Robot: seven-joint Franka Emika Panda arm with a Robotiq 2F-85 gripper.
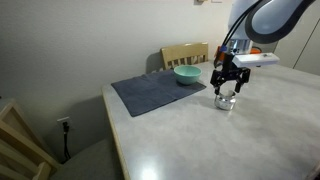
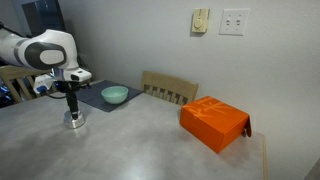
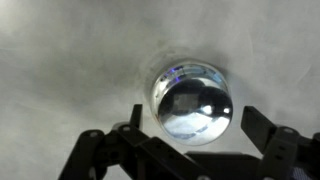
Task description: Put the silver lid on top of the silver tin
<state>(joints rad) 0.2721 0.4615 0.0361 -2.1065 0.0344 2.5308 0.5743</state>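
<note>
Right of centre in an exterior view, on the grey surface (image 1: 180, 130), the hand (image 1: 229, 92) hangs directly above the silver tin (image 1: 226, 102), jaws spread wide, holding nothing. In the wrist view the silver lid (image 3: 192, 105) appears seated on the tin. Probable remaining step: retract the hand.
</note>
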